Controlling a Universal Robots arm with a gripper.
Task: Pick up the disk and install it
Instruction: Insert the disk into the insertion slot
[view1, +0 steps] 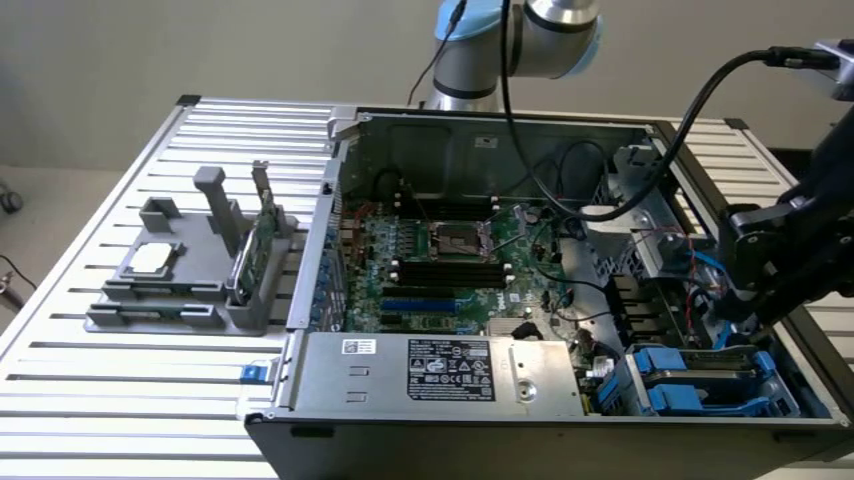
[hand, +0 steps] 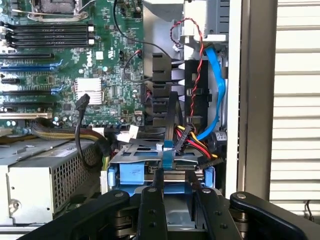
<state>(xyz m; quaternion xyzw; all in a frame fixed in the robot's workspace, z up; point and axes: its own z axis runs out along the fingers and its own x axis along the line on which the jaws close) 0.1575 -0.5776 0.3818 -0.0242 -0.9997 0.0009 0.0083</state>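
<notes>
Black fingers (hand: 151, 210) a little apart, pinching nothing, tips over the disk (hand: 132, 175), disk flat in the corner drive bay of the case (view1: 534, 445), power supply (hand: 40, 185) beside it, motherboard (hand: 65, 65) beyond, case on slatted surface (view1: 120, 400)

The hand (view1: 745, 318) hangs over the open computer case (view1: 534, 445) on the slatted table (view1: 120, 400), seemingly just above the blue-framed disk (view1: 701, 372).
</notes>
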